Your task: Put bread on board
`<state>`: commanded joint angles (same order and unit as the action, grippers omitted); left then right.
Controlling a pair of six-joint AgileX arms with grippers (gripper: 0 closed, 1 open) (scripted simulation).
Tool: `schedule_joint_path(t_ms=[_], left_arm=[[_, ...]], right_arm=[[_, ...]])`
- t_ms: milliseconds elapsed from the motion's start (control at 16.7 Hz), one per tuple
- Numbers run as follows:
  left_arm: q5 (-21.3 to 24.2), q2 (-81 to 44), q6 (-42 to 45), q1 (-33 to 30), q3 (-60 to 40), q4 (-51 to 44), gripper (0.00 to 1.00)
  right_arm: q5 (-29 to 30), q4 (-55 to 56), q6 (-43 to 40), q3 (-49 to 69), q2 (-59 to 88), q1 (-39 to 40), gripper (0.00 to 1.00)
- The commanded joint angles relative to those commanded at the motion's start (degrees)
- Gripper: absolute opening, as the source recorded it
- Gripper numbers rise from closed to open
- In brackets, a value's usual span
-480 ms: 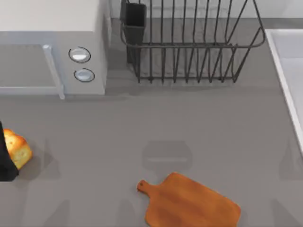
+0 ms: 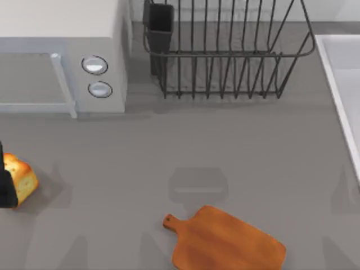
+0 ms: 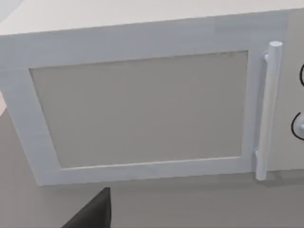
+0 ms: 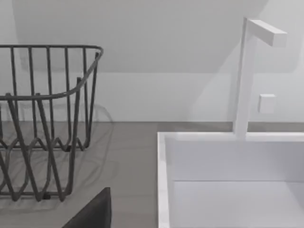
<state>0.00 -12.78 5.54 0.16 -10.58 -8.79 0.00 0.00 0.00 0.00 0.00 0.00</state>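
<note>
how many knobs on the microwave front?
2. Both sit on the microwave panel right of the door handle: upper knob, lower knob directly below it. The left wrist view catches just their edges; none looks hidden.

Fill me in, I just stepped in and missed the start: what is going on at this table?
The AgileX pair is meant to put the bread on the board. The left gripper is at the top view's left edge, right against the bread, which sits beside it on the table in front of the microwave. The board lies bare near the bottom middle, well apart from the bread. A wire dish rack stands at the back, a white sink at the right.
</note>
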Motion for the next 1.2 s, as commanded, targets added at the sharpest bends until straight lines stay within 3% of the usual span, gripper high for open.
schedule_joint_path(t_ms=[720,1200], left_arm=[[0.2,-64.2,21.9,0.6,-40.7,-36.7,1.0],[0.0,-86.5,30.2,1.0,-57.3,-49.5,1.0]], right_arm=[[0.0,0.0,0.0,0.0,0.0,0.0,1.0],[0.0,0.0,0.0,0.0,0.0,0.0,1.0]])
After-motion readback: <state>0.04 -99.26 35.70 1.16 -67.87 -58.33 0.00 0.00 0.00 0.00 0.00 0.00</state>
